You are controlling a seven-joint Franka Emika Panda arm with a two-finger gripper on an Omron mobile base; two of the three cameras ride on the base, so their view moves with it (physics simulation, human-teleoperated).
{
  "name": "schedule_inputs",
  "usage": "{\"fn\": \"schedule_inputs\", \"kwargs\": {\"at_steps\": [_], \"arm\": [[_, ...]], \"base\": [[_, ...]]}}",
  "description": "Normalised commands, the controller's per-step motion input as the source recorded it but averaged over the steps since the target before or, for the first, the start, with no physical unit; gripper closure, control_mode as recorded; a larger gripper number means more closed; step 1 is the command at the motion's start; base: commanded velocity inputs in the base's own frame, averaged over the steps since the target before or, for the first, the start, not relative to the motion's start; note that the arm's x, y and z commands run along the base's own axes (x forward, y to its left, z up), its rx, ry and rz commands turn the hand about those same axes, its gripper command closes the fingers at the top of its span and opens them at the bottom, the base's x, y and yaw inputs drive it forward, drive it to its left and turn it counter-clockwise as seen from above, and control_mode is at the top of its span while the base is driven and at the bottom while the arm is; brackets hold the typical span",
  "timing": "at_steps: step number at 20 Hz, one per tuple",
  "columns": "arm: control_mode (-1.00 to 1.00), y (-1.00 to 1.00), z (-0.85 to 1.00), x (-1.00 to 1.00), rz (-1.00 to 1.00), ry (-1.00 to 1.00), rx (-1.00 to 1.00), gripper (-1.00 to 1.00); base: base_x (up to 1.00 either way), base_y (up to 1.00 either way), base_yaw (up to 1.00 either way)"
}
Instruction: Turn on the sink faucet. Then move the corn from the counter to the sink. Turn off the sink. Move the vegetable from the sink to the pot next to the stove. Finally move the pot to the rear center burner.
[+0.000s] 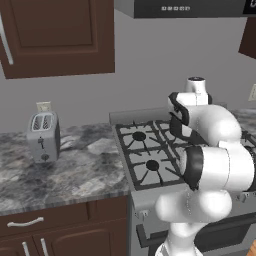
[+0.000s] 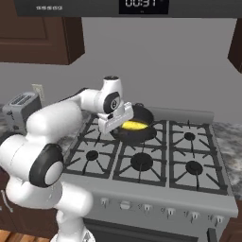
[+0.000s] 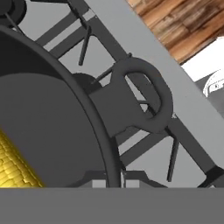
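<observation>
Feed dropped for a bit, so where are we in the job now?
Done, by the look of it: the corn lies inside the pot, and the pot sits on the stove at the rear center burner. In hand: the end effector is shut at the pot's rim. Left: let go and back off. The sink steps cannot be checked here.

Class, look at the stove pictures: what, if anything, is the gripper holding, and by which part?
The gripper is shut at the near rim of the pot, beside its loop handle, with the corn inside. The fingers themselves are hidden, so the exact hold cannot be told.
</observation>
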Motion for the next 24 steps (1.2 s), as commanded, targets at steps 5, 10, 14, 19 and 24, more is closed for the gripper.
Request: {"fn": "schedule_inputs", "kwargs": {"at_steps": [5,10,14,19,24], "arm": [[-1.0,-0.3,-0.41,0.66,0.0,0.0,0.0,1.0],[-1.0,-0.37,-0.38,0.57,0.0,0.0,0.0,1.0],[-1.0,-0.28,-0.39,0.54,0.0,0.01,0.0,1.0],[-1.0,-0.08,-0.37,0.55,0.01,0.01,0.0,1.0],[-1.0,-0.06,-0.31,0.51,0.04,0.01,0.0,1.0]], "base": [[0.0,0.0,0.0],[0.0,0.0,0.0],[0.0,0.0,0.0],[0.0,0.0,0.0],[0.0,0.0,0.0]]}}
